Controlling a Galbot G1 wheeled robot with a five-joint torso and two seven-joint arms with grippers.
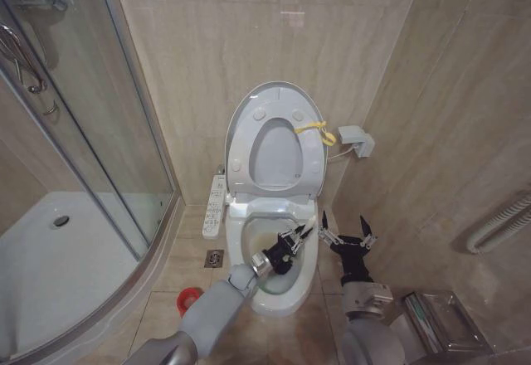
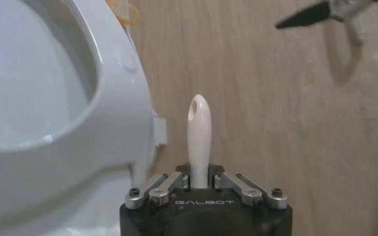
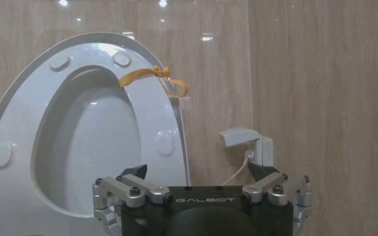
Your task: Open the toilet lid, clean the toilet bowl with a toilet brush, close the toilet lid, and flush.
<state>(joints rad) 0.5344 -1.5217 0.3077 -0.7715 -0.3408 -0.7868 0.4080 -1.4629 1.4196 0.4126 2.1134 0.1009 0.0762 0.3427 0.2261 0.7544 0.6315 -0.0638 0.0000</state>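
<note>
toilet lid (image 1: 274,137): up against the wall, yellow strap at its rim; opening done.
toilet bowl (image 1: 286,286): below the lid; judged step is scrubbing, so keep the strokes inside the rim.
left hand (image 1: 292,239): over the bowl, clenched on the toilet brush (image 2: 199,142).
right hand (image 1: 344,236): released, just beside the bowl.
views: left wrist shows the handle clamped; head places it over the bowl.
</note>
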